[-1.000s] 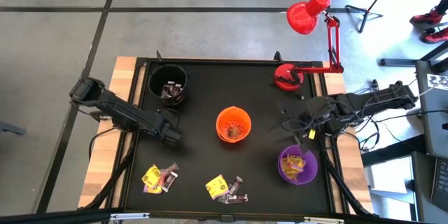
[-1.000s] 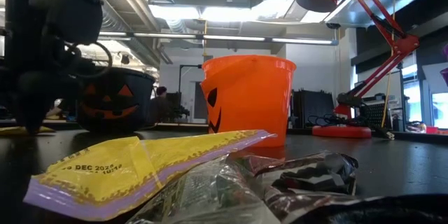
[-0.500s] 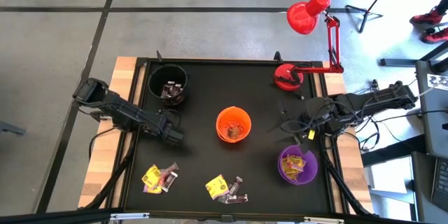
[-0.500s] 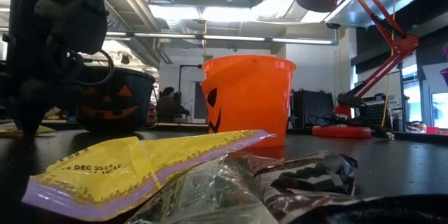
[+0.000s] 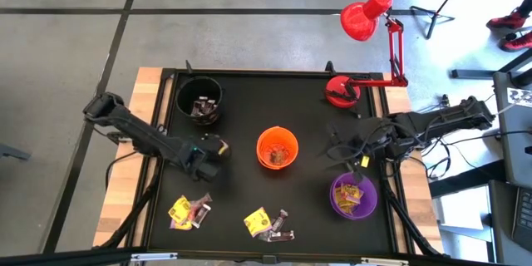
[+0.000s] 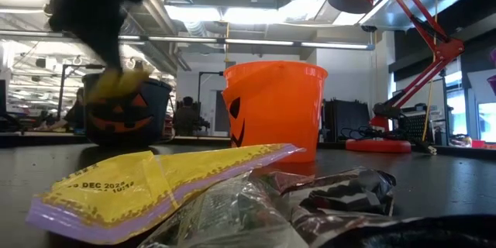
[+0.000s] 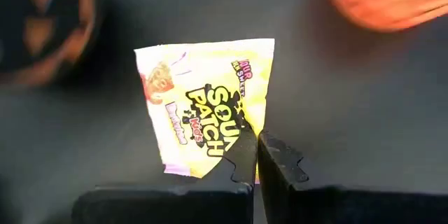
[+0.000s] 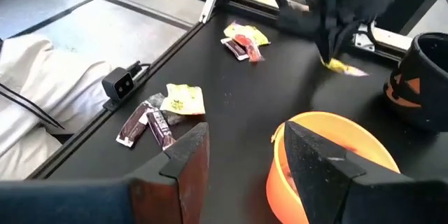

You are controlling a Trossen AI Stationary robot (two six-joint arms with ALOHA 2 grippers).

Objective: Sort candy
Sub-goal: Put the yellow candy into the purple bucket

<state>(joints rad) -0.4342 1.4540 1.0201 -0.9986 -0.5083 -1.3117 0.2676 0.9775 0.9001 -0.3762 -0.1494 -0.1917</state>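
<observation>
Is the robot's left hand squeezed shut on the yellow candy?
Yes, shut. The left gripper's fingers pinch the yellow candy packet's edge.

On the surface (image 5: 249, 100), one cup (image 5: 199, 98) stood far left, another (image 5: 277, 148) at the centre, a third (image 5: 353, 195) near right. Two candy piles lay along the near edge, one (image 5: 189, 211) left of the other (image 5: 269, 224). The left end effector (image 5: 211, 151) was between the far-left and centre cups, the right end effector (image 5: 339, 150) just right of the centre cup. A lamp (image 5: 342, 90) stood far right.
</observation>
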